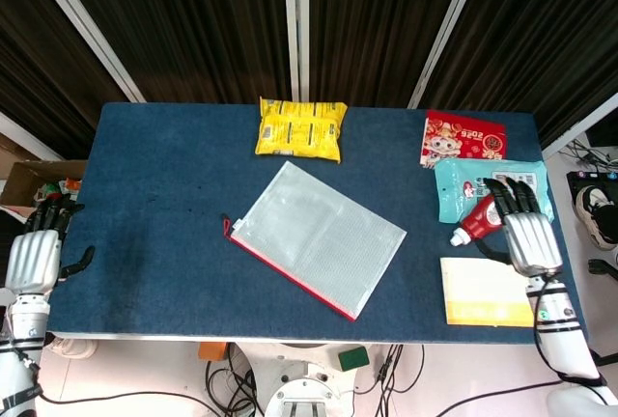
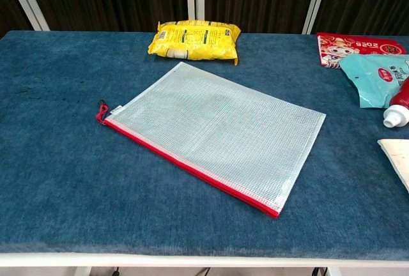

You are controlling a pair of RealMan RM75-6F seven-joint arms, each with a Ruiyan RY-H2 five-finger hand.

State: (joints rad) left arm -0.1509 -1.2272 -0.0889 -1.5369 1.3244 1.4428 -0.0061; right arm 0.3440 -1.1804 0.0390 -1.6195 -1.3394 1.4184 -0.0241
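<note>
Closest to me, both hands sit out at the table's near corners with nothing in them. The left hand (image 1: 35,255) hangs just off the left edge of the blue table (image 1: 154,205), fingers loosely spread, thumb out to the side, touching nothing. The right hand (image 1: 526,231) is over the right end, fingers stretched out and apart, empty. It's just above the yellow-edged pad (image 1: 491,291), and its fingertips reach over the teal wipes pack (image 1: 483,180) right beside the red squeeze bottle (image 1: 483,217). I can't tell if it's actually touching the bottle.

Smack in the middle lies the mesh zip pouch (image 2: 214,129), flat, red zipper edge toward the near side, pull tab pointing left. Nothing rests on it, and neither hand is close.

The bottle lies on its side across the wipes pack, white cap toward the pouch. Further back on the right is a red snack packet (image 1: 463,137), and at the far edge, centre, a yellow bag (image 2: 193,38), lying flat.
</note>
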